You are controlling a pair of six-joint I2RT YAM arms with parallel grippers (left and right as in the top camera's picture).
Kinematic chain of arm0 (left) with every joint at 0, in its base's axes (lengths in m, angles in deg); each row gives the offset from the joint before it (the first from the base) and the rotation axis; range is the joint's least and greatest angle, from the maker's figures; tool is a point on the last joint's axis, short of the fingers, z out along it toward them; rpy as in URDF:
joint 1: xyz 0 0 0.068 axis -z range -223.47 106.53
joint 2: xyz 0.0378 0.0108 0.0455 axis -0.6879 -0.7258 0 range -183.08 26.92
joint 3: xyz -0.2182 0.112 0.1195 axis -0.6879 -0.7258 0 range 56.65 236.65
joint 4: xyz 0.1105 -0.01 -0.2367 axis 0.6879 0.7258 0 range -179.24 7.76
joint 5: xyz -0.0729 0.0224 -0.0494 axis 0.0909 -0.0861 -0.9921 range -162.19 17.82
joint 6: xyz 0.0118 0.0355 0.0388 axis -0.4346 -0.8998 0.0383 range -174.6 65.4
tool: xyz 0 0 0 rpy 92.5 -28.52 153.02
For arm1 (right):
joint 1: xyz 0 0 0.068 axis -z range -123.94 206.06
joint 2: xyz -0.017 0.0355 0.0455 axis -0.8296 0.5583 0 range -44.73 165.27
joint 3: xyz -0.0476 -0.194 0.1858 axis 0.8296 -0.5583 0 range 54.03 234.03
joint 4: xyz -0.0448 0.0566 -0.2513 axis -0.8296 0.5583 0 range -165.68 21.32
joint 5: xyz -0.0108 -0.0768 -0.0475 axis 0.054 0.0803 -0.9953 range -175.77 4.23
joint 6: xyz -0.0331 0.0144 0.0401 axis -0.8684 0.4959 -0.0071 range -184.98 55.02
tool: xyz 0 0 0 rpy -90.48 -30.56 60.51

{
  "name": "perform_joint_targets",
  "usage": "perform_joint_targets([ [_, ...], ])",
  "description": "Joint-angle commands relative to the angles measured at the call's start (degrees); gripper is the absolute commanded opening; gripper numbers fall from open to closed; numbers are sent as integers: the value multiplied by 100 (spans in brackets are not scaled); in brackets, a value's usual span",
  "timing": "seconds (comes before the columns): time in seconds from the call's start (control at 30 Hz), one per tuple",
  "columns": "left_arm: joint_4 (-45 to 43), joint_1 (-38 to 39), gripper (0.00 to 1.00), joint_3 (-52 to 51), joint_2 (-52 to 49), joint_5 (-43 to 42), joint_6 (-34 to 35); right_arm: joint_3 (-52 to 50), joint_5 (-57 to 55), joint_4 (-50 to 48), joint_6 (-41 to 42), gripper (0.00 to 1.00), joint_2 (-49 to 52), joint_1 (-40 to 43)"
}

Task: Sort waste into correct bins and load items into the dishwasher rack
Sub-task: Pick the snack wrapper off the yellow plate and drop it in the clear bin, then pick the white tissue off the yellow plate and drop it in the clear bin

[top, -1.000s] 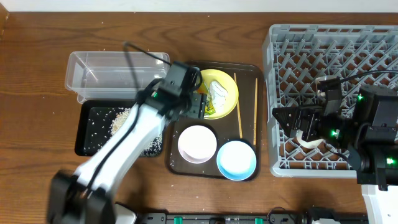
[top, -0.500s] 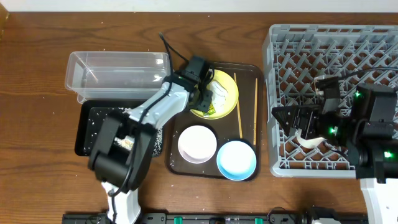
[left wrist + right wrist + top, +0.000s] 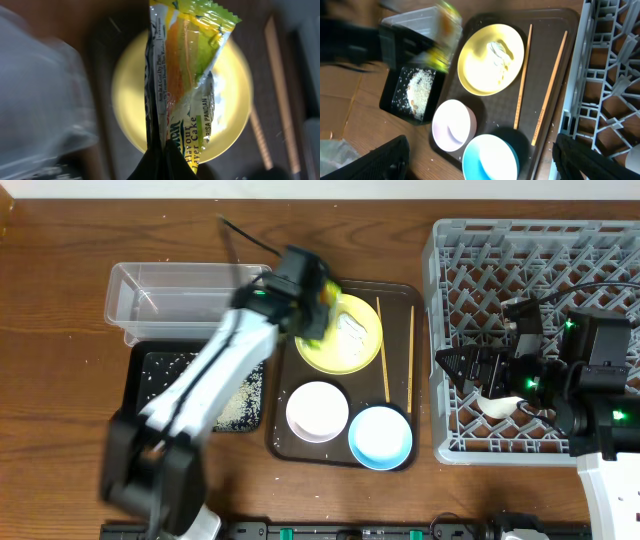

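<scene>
My left gripper (image 3: 313, 302) is shut on the green-and-orange snack wrapper (image 3: 185, 75), which hangs above the left rim of the yellow plate (image 3: 345, 345). The crumpled white tissue (image 3: 352, 328) lies on that plate. Two chopsticks (image 3: 384, 350) lie to its right, and the pinkish-white bowl (image 3: 317, 411) and the light blue bowl (image 3: 380, 437) sit in front. Rice (image 3: 235, 405) lies in the black tray (image 3: 150, 395), behind which stands the clear tub (image 3: 180, 295). My right gripper (image 3: 465, 370) is open over the grey rack (image 3: 470, 240), near a white cup (image 3: 500, 405).
The plate, bowls and chopsticks sit on a dark brown serving tray (image 3: 290, 442) between the bins and the rack. A few loose rice grains lie scattered on it. Bare wooden table surrounds everything.
My left gripper has shut on the wrapper and lifted it off the plate, swinging back and left toward the clear tub. The right arm has barely moved.
</scene>
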Motion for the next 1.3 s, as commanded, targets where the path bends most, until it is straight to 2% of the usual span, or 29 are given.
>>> perform_joint_targets([
  [0.0, 208, -306, 6, 83, 286, 942, 48, 59, 33, 0, 42, 90, -4, -85],
  [0.07, 234, -568, 6, 55, 216, 1340, 48, 59, 33, 0, 42, 90, -4, -85],
  [0.23, 35, -1093, 7, 52, -157, 1283, 50, 59, 33, -17, 42, 90, -4, -85],
  [0.27, 20, -1108, 13, 59, -170, 1224, 50, 59, 33, -17, 42, 90, -4, -85],
  [0.33, 2, -1073, 56, 90, -129, 809, 48, 59, 33, -13, 42, 90, -4, -85],
  [0.37, 2, -1003, 64, 120, -87, 487, 48, 59, 33, -11, 39, 90, -4, -85],
  [0.4, -4, -918, 67, 144, -48, 225, 50, 59, 33, -11, 42, 90, -4, -85],
  [0.47, -68, -645, 67, 155, 13, -203, 48, 59, 33, -17, 42, 90, -4, -85],
  [0.53, -85, -302, 66, 144, -9, -291, 48, 59, 31, -13, 39, 90, -4, -85],
  [0.73, -247, 793, 64, 35, -734, 245, 2, 59, 31, 70, 37, 90, -4, -85],
  [0.87, -566, 1095, 64, 35, -1438, 299, 2, 59, 31, 74, 39, 90, -4, -85],
  [1.03, -776, 1121, 64, 35, -2041, 299, 7, 59, 33, 111, 37, 90, -4, -85],
  [1.1, -763, 1117, 55, 35, -2144, 297, 7, 59, 33, 114, 39, 90, -4, -85],
  [1.17, -706, 1119, 25, 46, -2133, 295, 7, 59, 33, 111, 39, 89, -4, -85],
  [1.2, -619, 1117, 13, 96, -2059, 295, 7, 59, 33, 109, 39, 89, -7, -85],
  [1.23, -490, 1099, 6, 177, -1954, 297, 7, 59, 33, 109, 39, 89, -7, -85],
  [1.27, -356, 1075, 6, 273, -1832, 297, 7, 59, 31, 109, 37, 89, -4, -85],
])
